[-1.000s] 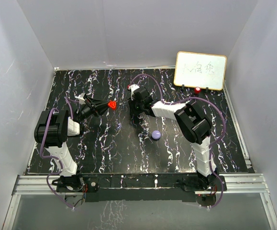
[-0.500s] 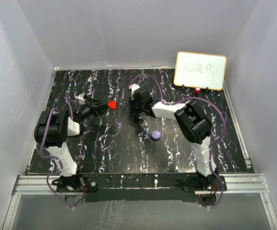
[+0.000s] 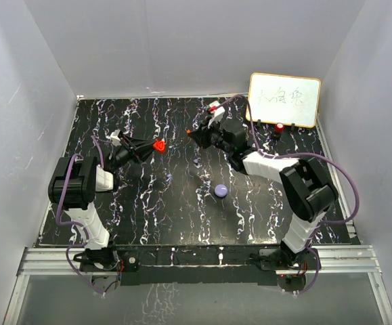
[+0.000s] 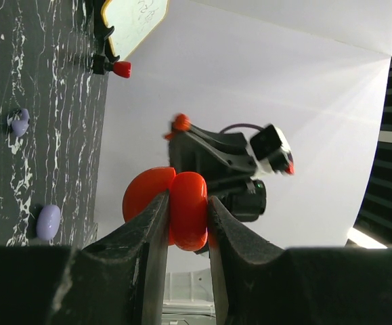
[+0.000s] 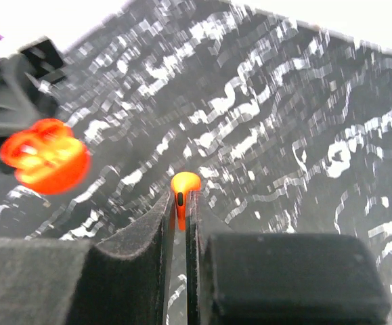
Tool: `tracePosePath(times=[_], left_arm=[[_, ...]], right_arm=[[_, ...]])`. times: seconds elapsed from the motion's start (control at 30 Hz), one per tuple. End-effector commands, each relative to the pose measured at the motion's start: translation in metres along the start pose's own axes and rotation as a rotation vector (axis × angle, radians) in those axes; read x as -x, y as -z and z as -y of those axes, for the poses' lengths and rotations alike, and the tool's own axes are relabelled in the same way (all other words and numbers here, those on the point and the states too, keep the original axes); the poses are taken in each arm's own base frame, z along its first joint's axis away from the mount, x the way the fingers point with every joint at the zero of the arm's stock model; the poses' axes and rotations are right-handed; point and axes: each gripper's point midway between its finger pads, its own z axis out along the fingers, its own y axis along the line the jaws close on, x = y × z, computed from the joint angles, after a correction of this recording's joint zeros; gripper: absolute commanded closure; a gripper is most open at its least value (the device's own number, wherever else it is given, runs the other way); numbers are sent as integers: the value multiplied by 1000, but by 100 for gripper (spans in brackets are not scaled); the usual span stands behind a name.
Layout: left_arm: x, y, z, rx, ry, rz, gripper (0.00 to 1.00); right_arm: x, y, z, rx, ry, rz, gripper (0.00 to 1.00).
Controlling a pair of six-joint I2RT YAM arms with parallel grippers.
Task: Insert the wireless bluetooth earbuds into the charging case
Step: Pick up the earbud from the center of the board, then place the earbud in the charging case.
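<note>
My left gripper [image 3: 152, 145] is shut on an open red charging case [image 3: 159, 144] and holds it above the table, left of centre. In the left wrist view the case [image 4: 187, 210] sits clamped between my fingers, its lid [image 4: 143, 193] swung open. My right gripper [image 3: 194, 133] is shut on a red earbud [image 5: 185, 183], held by its stem with the bulb sticking out past the fingertips. It points left at the case [image 5: 45, 162], a short gap away. A purple earbud [image 4: 19, 122] and a round purple case [image 3: 221, 191] lie on the table.
The table [image 3: 148, 210] is black with white marbling, walled in by grey panels. A small whiteboard [image 3: 284, 99] stands at the back right with a red-capped piece [image 3: 279, 126] at its foot. The purple case also shows in the left wrist view [image 4: 48, 222].
My right arm has lifted from low over the table centre, and its gripper now points left at the case. The left gripper and case have barely moved.
</note>
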Motion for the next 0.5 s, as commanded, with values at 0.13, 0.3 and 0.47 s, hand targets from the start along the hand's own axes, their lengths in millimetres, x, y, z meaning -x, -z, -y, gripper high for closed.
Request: tracePosePath(times=[0.13, 0.3, 0.47], left_arm=[[-33, -8, 80, -266, -266, -75, 100], [-41, -23, 87, -300, -234, -112, 100], [-49, -38, 93, -325, -215, -145, 100]], right_arm=[[102, 41, -50, 252, 95, 405, 100], [114, 54, -61, 334, 104, 498, 100], [120, 71, -73, 396, 159, 613, 100]])
